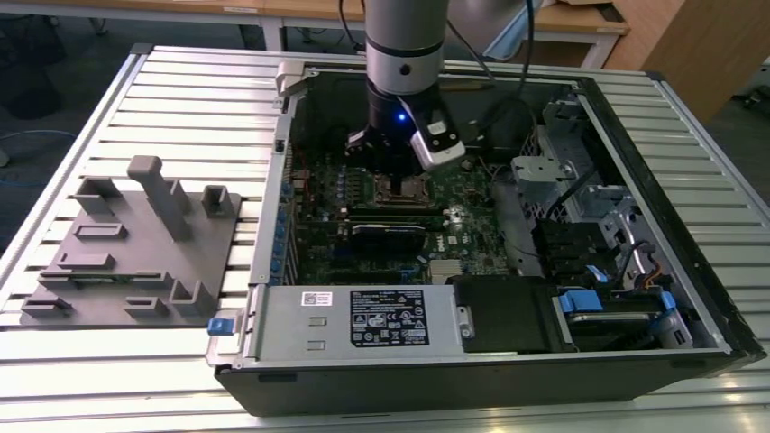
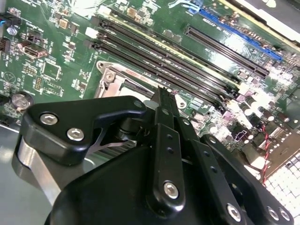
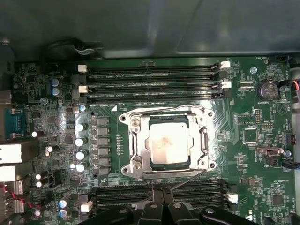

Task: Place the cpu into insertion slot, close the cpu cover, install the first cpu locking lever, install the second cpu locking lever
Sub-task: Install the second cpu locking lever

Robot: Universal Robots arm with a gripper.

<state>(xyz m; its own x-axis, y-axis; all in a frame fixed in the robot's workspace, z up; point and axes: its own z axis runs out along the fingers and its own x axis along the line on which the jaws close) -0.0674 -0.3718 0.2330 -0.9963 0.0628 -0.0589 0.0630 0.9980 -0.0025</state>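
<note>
The cpu (image 3: 168, 143), a pale square chip, lies flat in the insertion slot (image 3: 132, 165) on the green board. The cpu cover (image 3: 205, 140), a thin metal frame, lies down around the chip's edges. A thin wire lever (image 3: 190, 175) runs aslant from the socket's edge toward my fingertips. My gripper (image 3: 162, 196) hovers just beside the socket, over the memory slots, with its black fingers (image 2: 164, 105) pressed together and nothing held between them. In the exterior view my gripper (image 1: 391, 173) hangs low inside the open computer case, right above the insertion slot (image 1: 401, 191).
Long black memory slots (image 3: 154, 79) flank the socket on two sides. A power supply box (image 1: 388, 317) with a white label sits at the case's near edge. A drive cage (image 1: 578, 207) fills the exterior view's right. A grey fixture plate (image 1: 132, 253) lies outside the case.
</note>
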